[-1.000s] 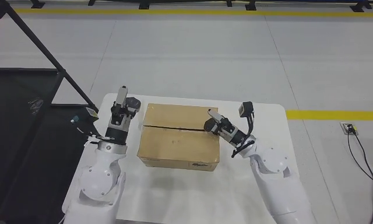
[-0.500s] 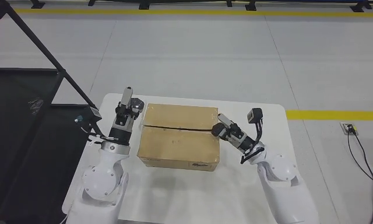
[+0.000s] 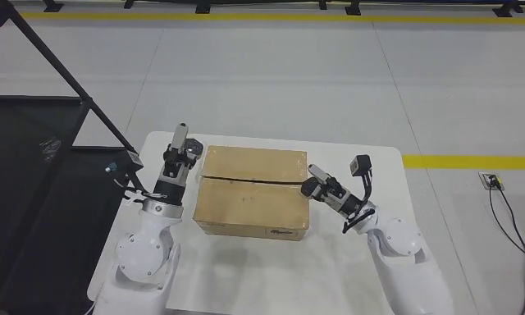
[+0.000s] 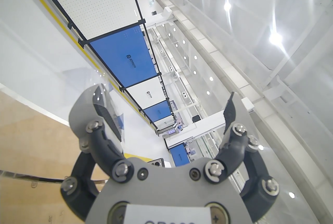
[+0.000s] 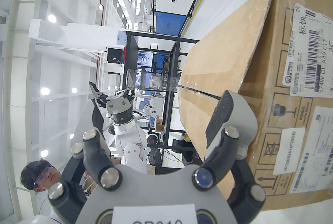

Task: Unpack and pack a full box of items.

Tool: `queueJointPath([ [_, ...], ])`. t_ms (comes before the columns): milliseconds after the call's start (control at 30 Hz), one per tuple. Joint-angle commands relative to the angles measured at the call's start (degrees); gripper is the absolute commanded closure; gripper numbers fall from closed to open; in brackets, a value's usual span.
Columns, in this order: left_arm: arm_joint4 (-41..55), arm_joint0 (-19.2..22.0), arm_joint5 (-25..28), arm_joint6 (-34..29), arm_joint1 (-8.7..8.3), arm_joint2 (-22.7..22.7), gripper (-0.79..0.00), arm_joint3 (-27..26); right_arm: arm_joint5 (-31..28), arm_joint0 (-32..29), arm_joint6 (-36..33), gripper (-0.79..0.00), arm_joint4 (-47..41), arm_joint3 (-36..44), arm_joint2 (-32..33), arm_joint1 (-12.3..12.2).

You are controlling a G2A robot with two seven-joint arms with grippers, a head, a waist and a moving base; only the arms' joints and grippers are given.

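Right hand [image 5: 160, 101] backed off box [image 3: 251, 192] corner, spread; left hand [image 4: 164, 98] spread beside box; printed labels [image 5: 309, 58], apparently shipping.

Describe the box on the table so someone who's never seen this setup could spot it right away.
Find the white table; in its middle, between the left hand and right hand, sits a brown cardboard box. Its top flaps are closed along a seam, and white labels mark the end nearest the right hand.
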State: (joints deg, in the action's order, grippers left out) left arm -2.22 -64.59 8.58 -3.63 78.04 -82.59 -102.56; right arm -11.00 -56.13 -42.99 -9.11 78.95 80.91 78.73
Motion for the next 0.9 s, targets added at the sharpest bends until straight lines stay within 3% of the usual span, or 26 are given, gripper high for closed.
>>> queueJointPath([
  [0,-2.78,0.03,0.03,0.17,-0.04,0.54,-0.785,-0.21,-0.05,0.38,-0.13,-0.785,-0.18,-0.31,-0.01,-0.12],
  [433,-9.14,3.06,-0.79,1.35,0.68,7.09,-0.785,2.32,-1.61,-1.52,-0.26,-0.785,-1.59,0.75,2.01,-1.22],
  [867,-17.30,4.43,-1.06,-1.97,0.93,11.90,-0.785,6.49,-2.12,-4.42,0.12,-0.785,-2.97,2.83,3.54,-2.24],
])
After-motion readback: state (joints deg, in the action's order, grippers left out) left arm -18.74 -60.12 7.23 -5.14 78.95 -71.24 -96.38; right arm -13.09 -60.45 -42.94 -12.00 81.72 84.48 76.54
